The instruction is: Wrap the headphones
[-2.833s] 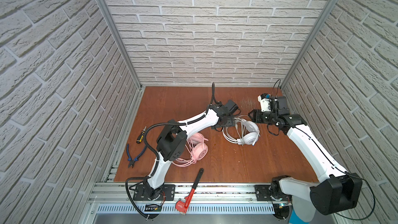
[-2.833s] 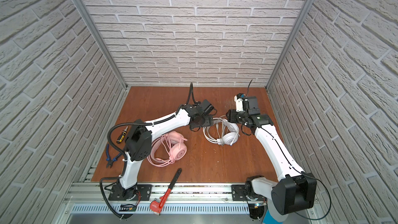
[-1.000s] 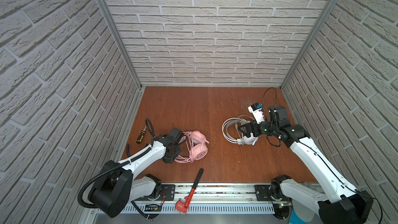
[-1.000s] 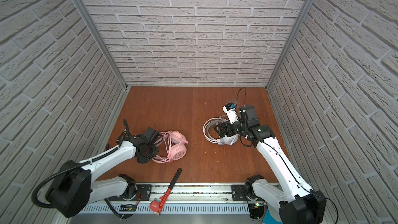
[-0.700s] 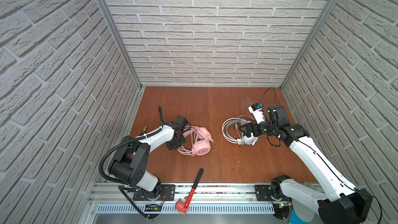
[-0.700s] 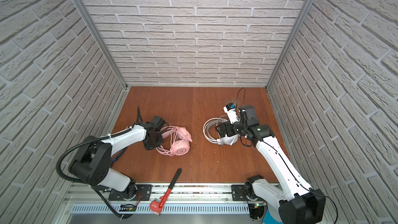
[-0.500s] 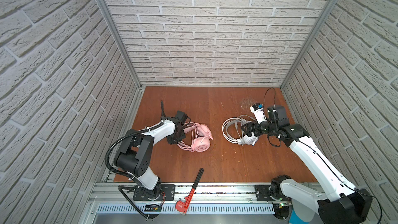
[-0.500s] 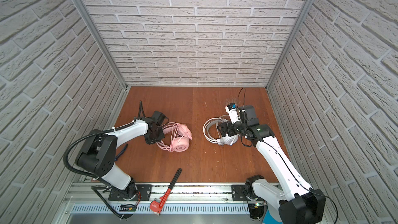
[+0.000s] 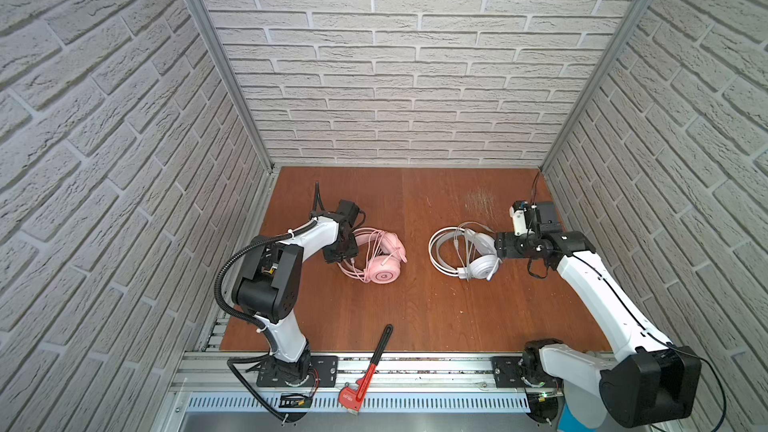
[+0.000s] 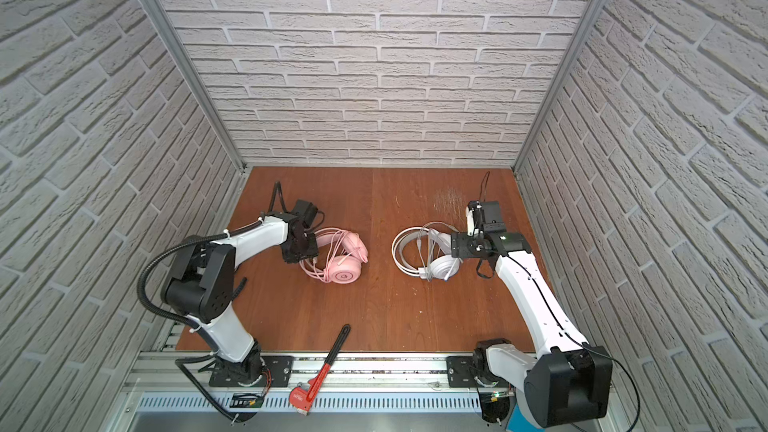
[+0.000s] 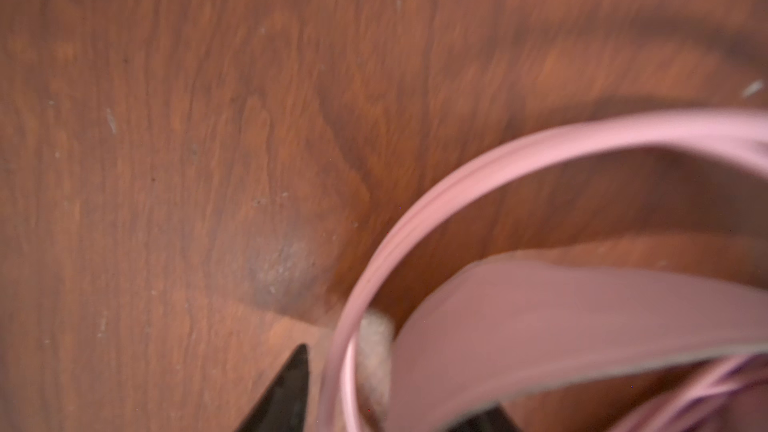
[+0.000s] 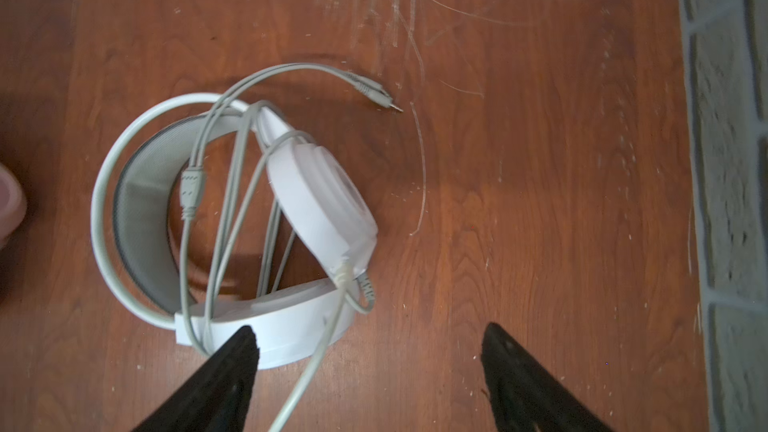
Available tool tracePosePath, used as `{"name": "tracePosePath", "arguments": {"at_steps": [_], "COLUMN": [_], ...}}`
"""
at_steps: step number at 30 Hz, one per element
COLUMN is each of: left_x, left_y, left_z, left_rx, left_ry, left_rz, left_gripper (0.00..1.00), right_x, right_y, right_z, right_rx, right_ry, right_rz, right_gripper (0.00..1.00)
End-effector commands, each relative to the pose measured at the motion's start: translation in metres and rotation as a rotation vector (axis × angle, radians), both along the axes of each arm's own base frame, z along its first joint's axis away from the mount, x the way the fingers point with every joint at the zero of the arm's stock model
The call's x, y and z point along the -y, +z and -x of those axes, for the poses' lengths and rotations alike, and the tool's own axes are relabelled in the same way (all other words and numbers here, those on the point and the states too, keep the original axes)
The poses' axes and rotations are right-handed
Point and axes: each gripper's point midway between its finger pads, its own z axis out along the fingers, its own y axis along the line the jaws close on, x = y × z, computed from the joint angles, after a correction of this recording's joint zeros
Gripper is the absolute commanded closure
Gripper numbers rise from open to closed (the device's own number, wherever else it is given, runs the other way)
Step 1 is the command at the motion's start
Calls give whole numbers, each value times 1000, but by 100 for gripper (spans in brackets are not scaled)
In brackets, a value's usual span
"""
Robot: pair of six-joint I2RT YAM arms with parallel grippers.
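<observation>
Two headsets are down on the wooden table [image 9: 415,309], and the grip on the left side has just been released. A second ago the left gripper [image 9: 344,254] was clamped and hauling the pink headset [image 9: 384,274] back from the front-left of the table. Now its fingers have sprung apart. In the blurred left wrist view one black tip [image 11: 291,392] sits outside the pink headband [image 11: 540,313] and the other is half hidden under it. The band therefore runs between them, apparently unpinched, though the blur leaves that unproven. The pink headset now lies left of centre, with its pink cable [image 9: 351,274] draped in loops across the band.

On the other side, the right gripper [image 9: 498,249] has backed off a touch from the white headset [image 9: 484,265], which has not budged. Its fingers [image 12: 232,367] stand wide apart with one tip over the edge of the lower earcup. Between them there is part of that earcup, bare wood and a stray strand of pale cable [image 12: 232,184], and they grip nothing. The white headset rests right of centre, apart from the pink, its cable looped round band and earcups. Its plug end [image 12: 376,95] lies loose on the wood just beside it.

The read is that the pink set has been parked and let go, and the wrapping looks nearly finished. That loose plug tail is the likeliest leftover. The pipe wrench [image 9: 370,367] lies idle at the front edge.
</observation>
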Motion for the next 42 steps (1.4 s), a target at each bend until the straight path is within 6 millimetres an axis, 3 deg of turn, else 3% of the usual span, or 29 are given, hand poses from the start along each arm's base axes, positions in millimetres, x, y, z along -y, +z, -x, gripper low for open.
{"name": "tracePosePath", "arguments": {"at_steps": [1,5,9,14,23,42], "left_x": [3,5,3,-7,-35,-62], "left_y": [37,81,124,147,138,137], "left_z": [-14,-24,-27,-19,4,8], "left_rx": [87,193,290,343,340,353], "left_ry": [-17,-35,-56,-76,-5,59], "left_rz": [23,29,21,0,0,3], "left_gripper": [27,12,4,2,2,2], "right_x": [30,49,53,41,9,-51], "right_y": [2,-9,-30,-61,-88,-93], "right_z": [-2,-7,-13,-22,-38,-60], "right_rx": [6,-21,-71,-127,-206,-192], "right_ry": [-119,-191,-211,-191,-111,-39], "right_rz": [29,24,14,-60,-155,-269], "right_gripper": [37,76,94,94,94,94]}}
